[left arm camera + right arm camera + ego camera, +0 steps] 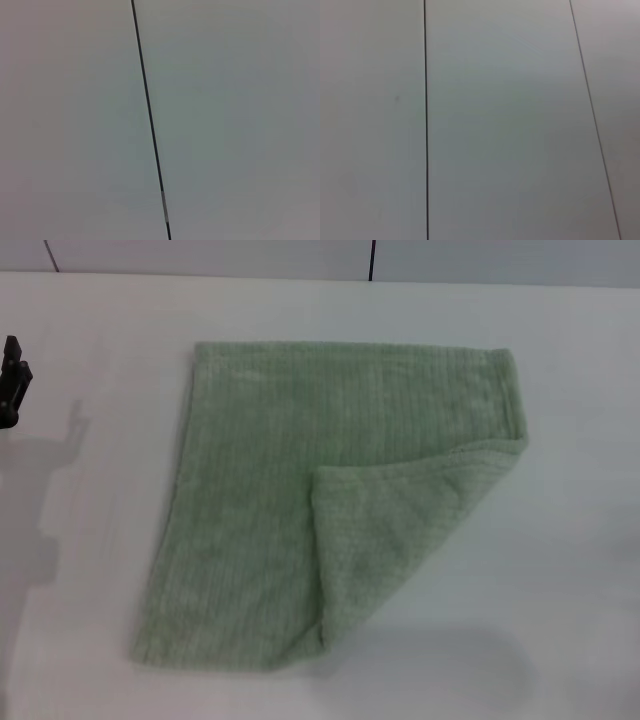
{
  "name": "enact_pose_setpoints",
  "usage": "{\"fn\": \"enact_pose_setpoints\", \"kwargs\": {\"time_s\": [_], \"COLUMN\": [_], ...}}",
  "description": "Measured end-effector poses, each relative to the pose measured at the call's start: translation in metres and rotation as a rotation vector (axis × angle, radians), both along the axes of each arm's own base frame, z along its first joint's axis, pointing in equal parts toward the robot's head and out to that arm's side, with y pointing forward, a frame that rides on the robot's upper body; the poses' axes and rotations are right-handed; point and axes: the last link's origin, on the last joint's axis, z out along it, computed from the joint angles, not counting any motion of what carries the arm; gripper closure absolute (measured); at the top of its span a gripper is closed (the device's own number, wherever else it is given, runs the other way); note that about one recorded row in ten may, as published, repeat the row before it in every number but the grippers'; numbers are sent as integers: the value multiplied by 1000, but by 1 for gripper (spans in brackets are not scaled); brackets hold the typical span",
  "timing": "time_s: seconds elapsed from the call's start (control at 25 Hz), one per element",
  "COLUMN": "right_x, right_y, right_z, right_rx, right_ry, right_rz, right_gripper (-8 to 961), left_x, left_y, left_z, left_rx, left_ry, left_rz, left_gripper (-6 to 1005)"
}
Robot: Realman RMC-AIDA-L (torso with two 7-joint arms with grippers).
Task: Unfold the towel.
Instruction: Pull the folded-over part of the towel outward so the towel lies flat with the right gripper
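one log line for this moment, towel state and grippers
pale sage-green terry towel: flat on white table, near-right corner folded over | left gripper: far left, clear of towel | right gripper: not in view

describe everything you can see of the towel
The towel is a pale sage-green terry cloth with fine ribbed stripes and a hemmed edge. It lies flat on the white table, mid-scene in the head view. Its near right corner is folded back over the top as a triangular flap, showing a fluffier underside. Only the table touches it; no gripper is on it.
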Motion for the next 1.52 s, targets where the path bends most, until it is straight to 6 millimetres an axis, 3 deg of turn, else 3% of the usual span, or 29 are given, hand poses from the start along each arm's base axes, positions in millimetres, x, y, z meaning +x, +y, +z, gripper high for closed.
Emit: {"fn": "enact_pose_setpoints", "kwargs": {"time_s": [1.52], "right_x": [-2], "right_y": [0], "right_z": [1], "right_rx": [10], "right_ry": [-10], "right_rz": [9], "right_gripper": [150], "left_x": [1], "left_y": [-2], "left_z": [1], "left_rx": [4], "left_ry": [5], "left_rz": [-16], "left_gripper": [298]}}
